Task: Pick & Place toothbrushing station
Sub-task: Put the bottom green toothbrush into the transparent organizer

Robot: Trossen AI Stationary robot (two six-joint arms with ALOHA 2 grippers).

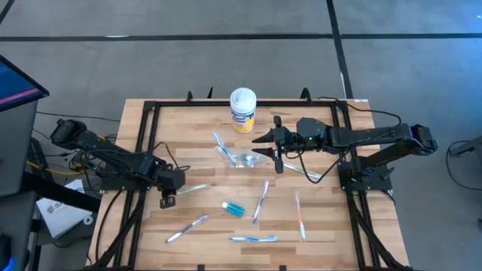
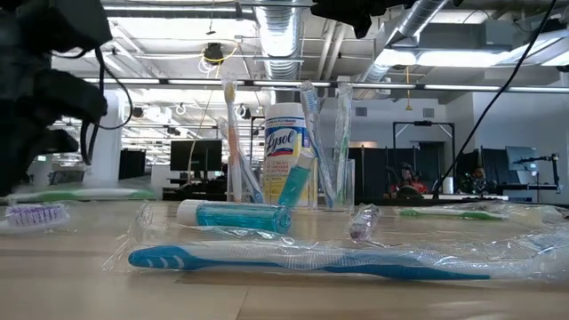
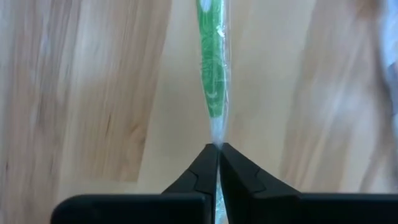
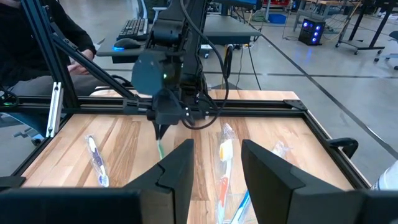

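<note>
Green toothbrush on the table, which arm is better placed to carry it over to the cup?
Left. The left gripper is already shut on the green toothbrush. The right gripper hangs open by the cup, holding nothing.

R hand fingers apart over table; L hand pinching green toothbrush opposite

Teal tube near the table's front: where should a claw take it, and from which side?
Probably across its body, straight down from above: the teal tube lies flat on the table with bare wood along both long sides, so the claw can straddle its narrow width.
</note>
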